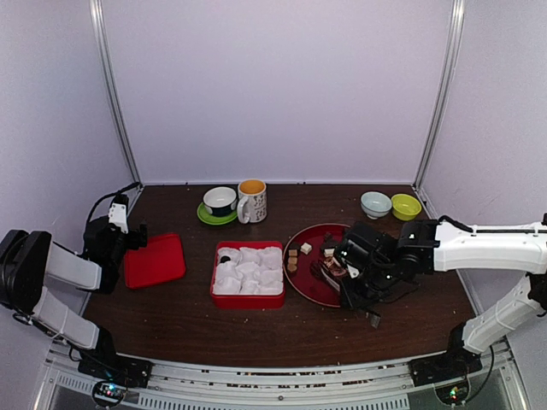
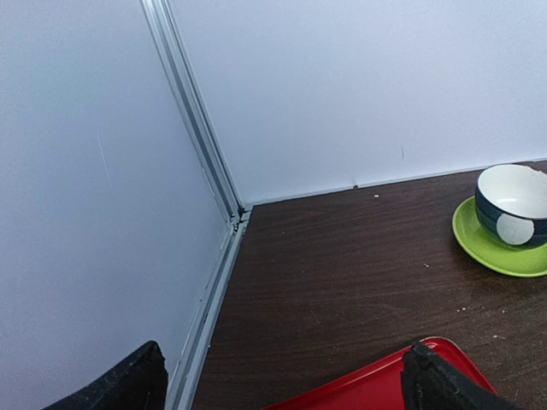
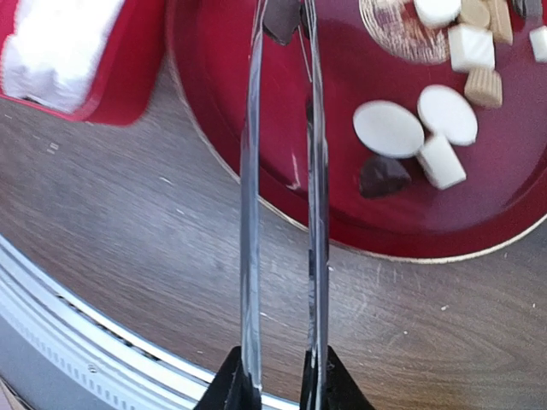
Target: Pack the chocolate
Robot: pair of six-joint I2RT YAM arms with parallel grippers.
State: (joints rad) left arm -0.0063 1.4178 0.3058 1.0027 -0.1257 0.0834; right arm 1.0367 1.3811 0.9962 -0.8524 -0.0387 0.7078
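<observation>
- The right gripper (image 3: 278,386) clamped the tongs (image 3: 249,213), whose tips pinched one dark chocolate (image 3: 280,21) over the plate (image 3: 479,213).
- The other chocolates (image 3: 389,128) lay on that plate, beside the box (image 1: 215,278).
- The left gripper (image 2: 282,384) stood spread wide by the lid (image 2: 367,389).

Enclosure: a pale back wall (image 1: 273,85) is standing behind the work surface, with a left wall (image 1: 43,128) and a right wall (image 1: 504,111) closing in the sides. A left aluminium post (image 1: 115,94) and a right aluminium post (image 1: 440,94) are running up the rear corners.

Furniture: a table (image 1: 188,325) with a dark wood-grain top is filling the base of the enclosure, and a few pale specks are lying on it. A ribbed metal rail (image 1: 282,384) is running along its near edge.

Lighting: soft, even light is falling throughout, casting only faint shadows.
</observation>
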